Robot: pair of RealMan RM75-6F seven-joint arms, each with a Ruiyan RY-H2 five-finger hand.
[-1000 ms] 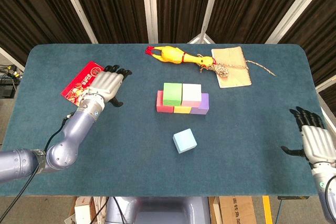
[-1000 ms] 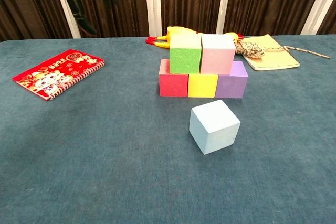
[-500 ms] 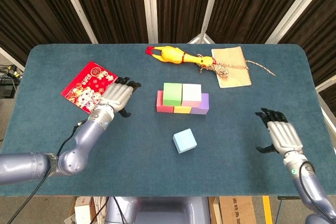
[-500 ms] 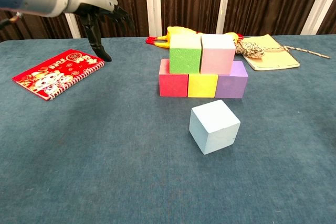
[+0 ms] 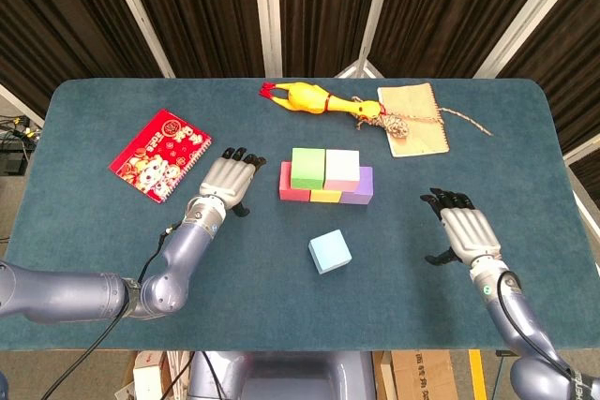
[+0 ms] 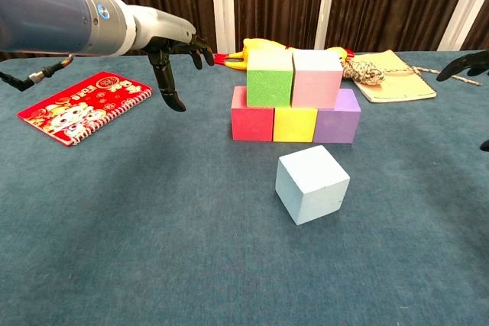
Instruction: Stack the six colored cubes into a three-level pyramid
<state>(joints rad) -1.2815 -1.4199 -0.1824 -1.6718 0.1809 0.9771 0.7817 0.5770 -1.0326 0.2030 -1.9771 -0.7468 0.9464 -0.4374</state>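
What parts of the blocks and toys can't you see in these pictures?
- The rubber chicken in the chest view: mostly hidden behind the green cube and pink cube.
- The right hand in the chest view: cut off by the right edge, only dark fingers show.
- The backs of the red cube, yellow cube and purple cube: hidden in both views.
- The print on the red notebook: too small to read.
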